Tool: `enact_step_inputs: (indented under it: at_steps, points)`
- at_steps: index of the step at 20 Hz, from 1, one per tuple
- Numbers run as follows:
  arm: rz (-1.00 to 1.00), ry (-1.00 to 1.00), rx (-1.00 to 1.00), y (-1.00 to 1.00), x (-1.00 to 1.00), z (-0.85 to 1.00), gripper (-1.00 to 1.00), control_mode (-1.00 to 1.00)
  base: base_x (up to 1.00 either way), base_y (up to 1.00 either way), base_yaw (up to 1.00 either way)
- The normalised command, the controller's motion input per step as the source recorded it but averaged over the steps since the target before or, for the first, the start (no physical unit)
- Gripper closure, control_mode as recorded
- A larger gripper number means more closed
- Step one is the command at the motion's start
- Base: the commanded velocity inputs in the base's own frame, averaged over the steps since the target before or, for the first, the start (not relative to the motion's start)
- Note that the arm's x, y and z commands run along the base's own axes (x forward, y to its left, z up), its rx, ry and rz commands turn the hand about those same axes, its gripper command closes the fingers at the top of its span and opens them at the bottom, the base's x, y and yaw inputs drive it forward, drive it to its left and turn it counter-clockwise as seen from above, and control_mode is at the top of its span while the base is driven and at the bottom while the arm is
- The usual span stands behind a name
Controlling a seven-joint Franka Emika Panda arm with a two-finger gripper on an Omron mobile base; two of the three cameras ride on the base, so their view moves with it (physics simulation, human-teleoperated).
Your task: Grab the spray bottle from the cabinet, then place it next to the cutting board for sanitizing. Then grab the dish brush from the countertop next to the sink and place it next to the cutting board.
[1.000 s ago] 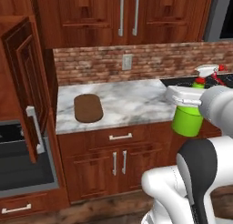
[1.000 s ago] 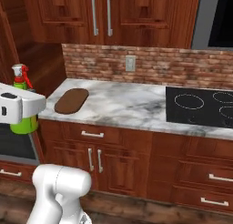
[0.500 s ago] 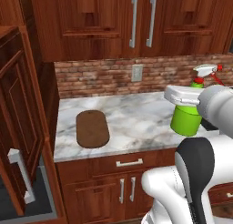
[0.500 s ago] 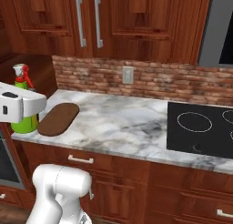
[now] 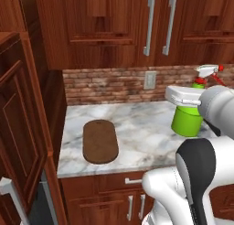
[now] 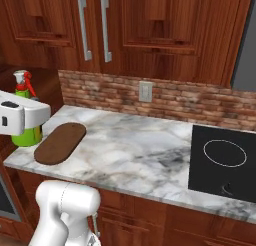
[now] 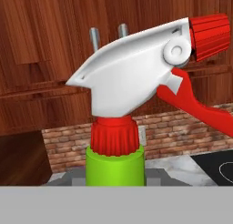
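My end effector (image 5: 185, 97) is closed on the spray bottle (image 5: 187, 120), gripping it around the upper body just under the neck, and I hold it upright in the air above the bench (image 5: 141, 132). In the left base view the green body hangs over the right part of the marble, its white trigger head and red tip poking up behind my white wrist. In the right base view the spray bottle (image 6: 27, 135) sits at the far left, partly hidden by my end effector (image 6: 20, 121), with the red trigger showing above it. From the hand view the spray bottle (image 7: 136, 86) is close up: green shoulder, red collar, white nozzle with the red tip pointing to the right of that view.

The cutting board (image 5: 100, 141) lies flat on the bench, near its front edge and toward the left end, lengthwise front to back. In the right base view the cutting board (image 6: 60, 142) appears just beside the bottle, though the bottle is off the surface. A black cooktop (image 6: 223, 162) is set into the bench at the right. A brick backsplash (image 6: 165, 97) carries 1 wall outlet (image 6: 145, 91). Above hang the upper cabinets (image 5: 137, 23) with 2 vertical bar handles. The tall cabinet (image 5: 20, 128) door stands open at the left.
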Motion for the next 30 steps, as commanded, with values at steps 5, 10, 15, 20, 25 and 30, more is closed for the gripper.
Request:
enact_step_inputs:
  at_steps: [5,10,15,20,25,30]
  points:
    - [0.0,0.0,0.0,0.0,0.0,0.0,1.0,1.0,0.65,-0.16,0.2]
    - [0.0,0.0,0.0,0.0,0.0,0.0,1.0,1.0,0.54,0.03,0.2]
    - [0.0,0.0,0.0,0.0,0.0,0.0,1.0,1.0,0.32,0.0,0.2]
    - [0.0,0.0,0.0,0.0,0.0,0.0,1.0,1.0,0.2,0.0,0.2]
    - [0.0,0.0,0.0,0.0,0.0,0.0,1.0,1.0,0.16,0.0,0.12]
    - [0.03,-0.05,0.0,0.0,0.0,-0.07,1.0,-1.0,0.03,0.0,0.06]
